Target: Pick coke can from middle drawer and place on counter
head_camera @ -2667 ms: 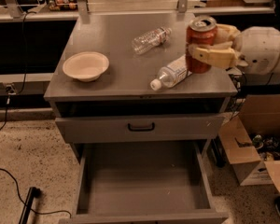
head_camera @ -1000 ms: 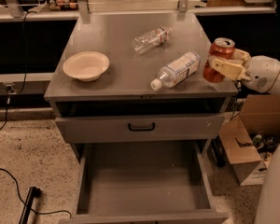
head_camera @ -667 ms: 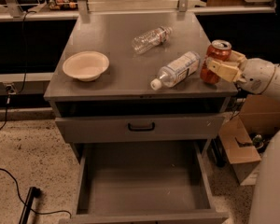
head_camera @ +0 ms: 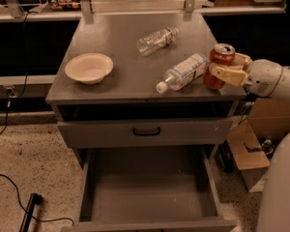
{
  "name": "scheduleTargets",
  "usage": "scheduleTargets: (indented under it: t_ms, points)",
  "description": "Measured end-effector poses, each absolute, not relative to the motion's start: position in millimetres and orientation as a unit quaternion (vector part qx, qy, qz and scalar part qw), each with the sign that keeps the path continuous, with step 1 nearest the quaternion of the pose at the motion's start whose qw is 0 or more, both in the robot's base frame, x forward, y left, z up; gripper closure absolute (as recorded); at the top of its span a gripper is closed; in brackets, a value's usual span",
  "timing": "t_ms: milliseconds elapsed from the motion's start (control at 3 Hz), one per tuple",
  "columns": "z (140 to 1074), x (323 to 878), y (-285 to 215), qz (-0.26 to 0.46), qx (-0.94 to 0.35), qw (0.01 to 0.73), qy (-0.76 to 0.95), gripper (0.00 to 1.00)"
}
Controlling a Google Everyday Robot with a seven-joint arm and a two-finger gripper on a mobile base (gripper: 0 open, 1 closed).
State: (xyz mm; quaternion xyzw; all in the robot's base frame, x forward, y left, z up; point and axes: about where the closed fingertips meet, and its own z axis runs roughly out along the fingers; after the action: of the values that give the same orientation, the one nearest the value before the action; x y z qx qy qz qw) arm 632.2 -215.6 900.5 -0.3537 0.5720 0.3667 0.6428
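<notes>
Grey metal counter (head_camera: 116, 37) with a dull sheen, set against a dark back wall with shelf rails behind; on the counter's left half, a pale empty bowl (head_camera: 89, 67); toward the counter's back, a clear plastic bottle (head_camera: 156, 40) lying on its side; nearer the counter's front right, a second clear bottle (head_camera: 182, 72) lying down, white cap pointing to the counter's front edge. Below the counter, a shut drawer front (head_camera: 183, 132) with a black handle (head_camera: 146, 131); lower again, the middle drawer (head_camera: 150, 187) pulled fully out, bare flat floor showing. Speckled floor (head_camera: 34, 153) to the counter's left, with a black cable (head_camera: 9, 182) across it; cardboard box (head_camera: 246, 149) down by the counter's right side.

White arm (head_camera: 268, 79) reaching in level from the counter's right; gripper (head_camera: 223, 65) at the counter's right edge near the front, tan fingers (head_camera: 227, 75) opening around the coke can (head_camera: 221, 52); can upright, silver top up, touching the second bottle's base; resting on the counter or held just above it, cannot tell.
</notes>
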Motion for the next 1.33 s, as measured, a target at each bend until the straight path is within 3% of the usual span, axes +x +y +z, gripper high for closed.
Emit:
scheduleTargets:
  t_ms: [333, 667, 1333]
  points:
    - [901, 633, -212, 0.365, -0.357, 0.644, 0.569, 0.13]
    - [902, 634, -210, 0.364, -0.361, 0.645, 0.567, 0.00]
    - [916, 634, -221, 0.342, -0.377, 0.652, 0.562, 0.00]
